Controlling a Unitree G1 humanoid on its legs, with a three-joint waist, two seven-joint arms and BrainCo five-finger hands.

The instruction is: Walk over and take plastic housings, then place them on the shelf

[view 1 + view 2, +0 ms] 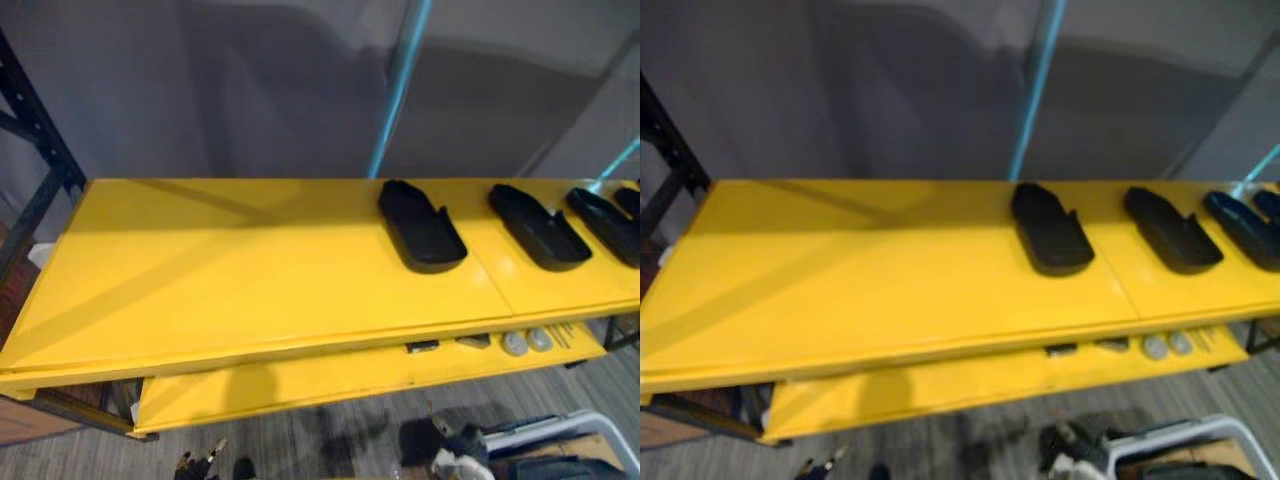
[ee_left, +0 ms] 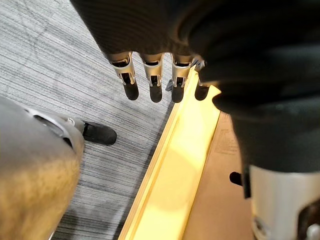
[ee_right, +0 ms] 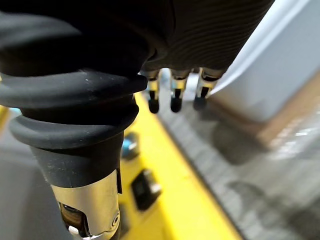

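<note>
Through the head camera we see a long flat yellow shelf board [image 1: 250,270] with black oblong plastic housings lying on its right half. One [image 1: 421,226] is near the middle, a second [image 1: 538,227] is well apart from it, and a third [image 1: 605,226] lies just beside the second. Below, a lower yellow shelf [image 1: 280,390] carries small round silvery parts [image 1: 527,342].

In the left wrist view, the left hand [image 2: 154,80] hangs over grey carpet [image 2: 60,65] beside a yellow edge, its fingers straight, apart and empty.

In the right wrist view, the right hand [image 3: 175,97] hangs above the lower shelf's edge, fingers likewise straight, holding nothing.
</note>
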